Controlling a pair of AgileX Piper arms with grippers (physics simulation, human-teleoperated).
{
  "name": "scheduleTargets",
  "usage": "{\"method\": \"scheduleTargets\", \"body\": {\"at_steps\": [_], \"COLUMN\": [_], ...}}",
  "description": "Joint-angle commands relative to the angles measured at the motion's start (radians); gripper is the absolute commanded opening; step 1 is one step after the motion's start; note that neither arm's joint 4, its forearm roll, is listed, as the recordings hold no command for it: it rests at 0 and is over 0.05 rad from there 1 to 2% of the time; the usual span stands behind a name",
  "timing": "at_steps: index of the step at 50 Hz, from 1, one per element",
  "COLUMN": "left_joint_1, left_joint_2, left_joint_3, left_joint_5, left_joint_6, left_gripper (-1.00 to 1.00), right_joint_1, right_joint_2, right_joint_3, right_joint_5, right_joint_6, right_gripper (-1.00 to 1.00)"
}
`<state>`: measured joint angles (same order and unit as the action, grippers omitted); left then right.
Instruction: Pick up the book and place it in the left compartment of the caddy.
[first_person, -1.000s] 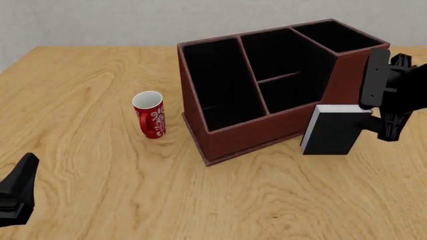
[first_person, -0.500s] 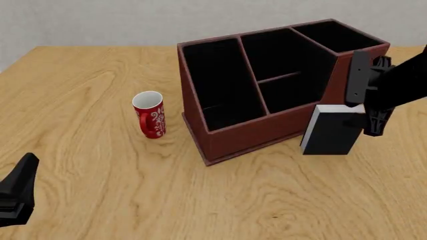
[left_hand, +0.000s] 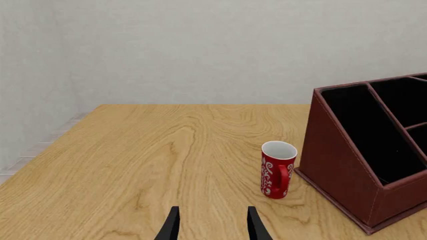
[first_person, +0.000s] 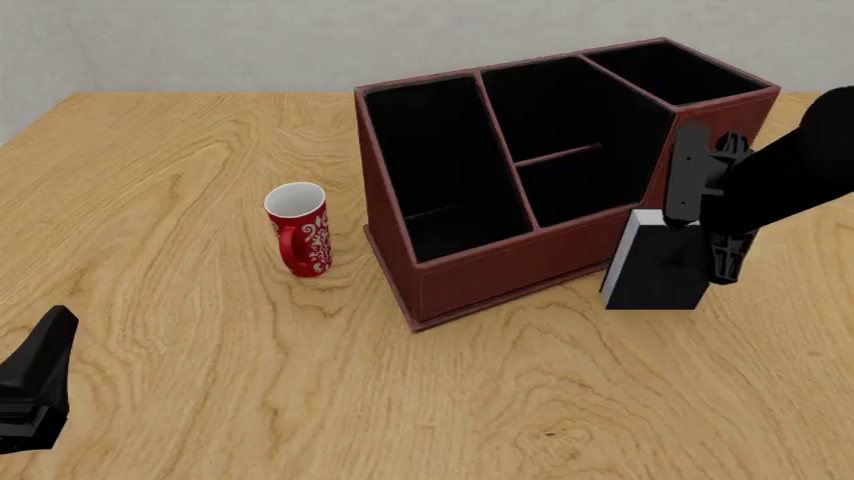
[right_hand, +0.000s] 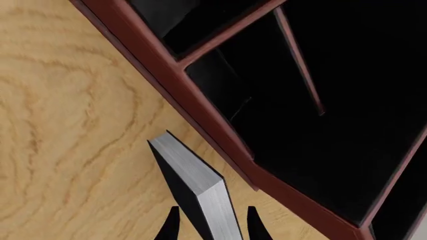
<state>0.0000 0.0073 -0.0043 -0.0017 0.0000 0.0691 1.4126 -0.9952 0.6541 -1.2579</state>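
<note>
The black book (first_person: 654, 268) with white page edges stands upright on the table by the caddy's (first_person: 521, 275) front right corner. My right gripper (first_person: 697, 238) has come down over the book's top. In the right wrist view the book (right_hand: 200, 192) stands between my open fingers (right_hand: 171, 226), with small gaps on both sides. The long left compartment (first_person: 434, 165) is empty; it also shows in the left wrist view (left_hand: 373, 135). My left gripper (left_hand: 211, 231) is open and empty, low at the near left corner of the table (first_person: 34, 395).
A red mug (first_person: 300, 230) with white patterns stands left of the caddy, also seen in the left wrist view (left_hand: 277, 170). The caddy's wall (left_hand: 340, 165) is right of it. A grey wall runs behind the table.
My right gripper has moved left and down onto the book's top, its fingers now astride it. The book, caddy, mug and left arm have not moved.
</note>
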Motion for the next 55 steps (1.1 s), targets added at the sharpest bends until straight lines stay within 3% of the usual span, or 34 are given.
{"method": "scheduleTargets", "body": {"at_steps": [1, 22, 23, 55], "left_joint_1": [0.0, 0.0, 0.0, 0.0], "left_joint_2": [0.0, 0.0, 0.0, 0.0], "left_joint_3": [0.0, 0.0, 0.0, 0.0], "left_joint_5": [0.0, 0.0, 0.0, 0.0], "left_joint_6": [0.0, 0.0, 0.0, 0.0], "left_gripper": [1.0, 1.0, 1.0, 1.0], "right_joint_1": [0.011, 0.016, 0.017, 0.021], "right_joint_2": [0.028, 0.061, 0.059, -0.042], "right_joint_3": [0.015, 0.022, 0.023, 0.094], "right_joint_5": [-0.022, -0.04, -0.039, 0.015], "right_joint_6": [0.016, 0.029, 0.03, 0.021], "right_gripper": [1.0, 1.0, -1.0, -1.0]}}
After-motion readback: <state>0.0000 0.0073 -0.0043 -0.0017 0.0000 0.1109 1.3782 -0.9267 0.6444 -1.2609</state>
